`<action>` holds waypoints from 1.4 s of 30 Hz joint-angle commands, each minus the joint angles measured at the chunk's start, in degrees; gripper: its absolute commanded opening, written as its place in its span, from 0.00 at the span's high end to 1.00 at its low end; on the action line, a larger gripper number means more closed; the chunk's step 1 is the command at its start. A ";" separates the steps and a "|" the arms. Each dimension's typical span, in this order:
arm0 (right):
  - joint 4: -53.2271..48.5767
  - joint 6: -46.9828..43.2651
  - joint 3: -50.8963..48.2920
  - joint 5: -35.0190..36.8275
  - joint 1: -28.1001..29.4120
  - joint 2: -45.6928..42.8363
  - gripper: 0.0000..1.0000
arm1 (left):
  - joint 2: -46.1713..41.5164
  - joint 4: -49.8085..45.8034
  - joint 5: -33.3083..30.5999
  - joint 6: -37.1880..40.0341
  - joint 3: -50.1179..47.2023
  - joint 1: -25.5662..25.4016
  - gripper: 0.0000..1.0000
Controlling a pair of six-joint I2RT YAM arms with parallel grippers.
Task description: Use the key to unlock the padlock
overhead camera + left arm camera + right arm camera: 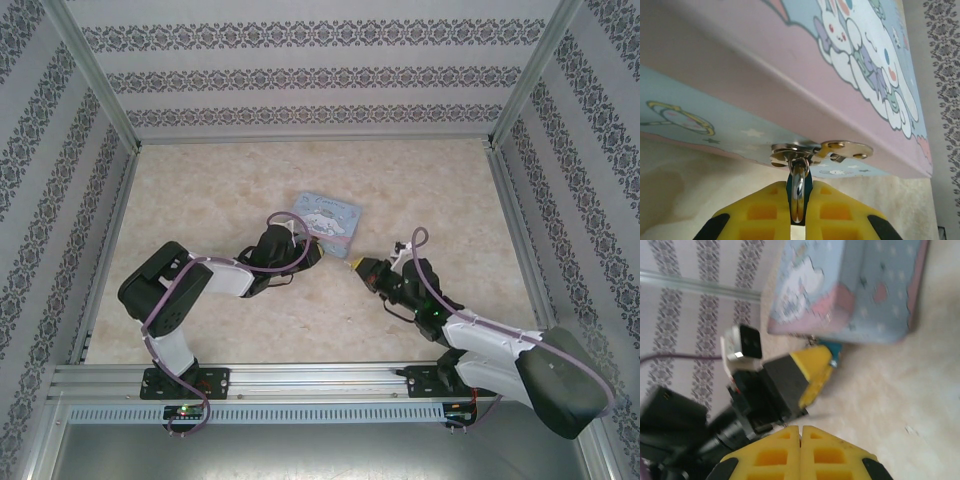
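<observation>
Left gripper (798,217) clamps small silver-shackled padlock (798,180) on pale blue cartoon-printed tin (740,65); right gripper (801,437) closed. Tin may slide, misaligning key.

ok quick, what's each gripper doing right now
left gripper: closed on the padlock hanging at the hasp of the tin
right gripper: closed, fingers pressed together; can't tell if the key is between them
</observation>
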 commanded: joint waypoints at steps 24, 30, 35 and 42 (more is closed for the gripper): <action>8.36 3.06 -3.30 8.14 2.01 5.87 1.00 | -0.49 10.51 17.97 -16.16 1.67 1.14 1.00; 7.84 8.78 -2.77 12.73 2.69 6.55 1.00 | 1.20 16.58 15.28 -21.64 0.30 1.05 1.00; 7.26 11.58 -1.18 16.52 4.35 6.84 1.00 | 1.20 19.18 12.24 -23.62 -1.04 1.03 1.00; 6.33 15.16 0.41 20.06 5.38 7.82 1.00 | 0.81 21.17 9.80 -25.29 -2.23 0.97 1.00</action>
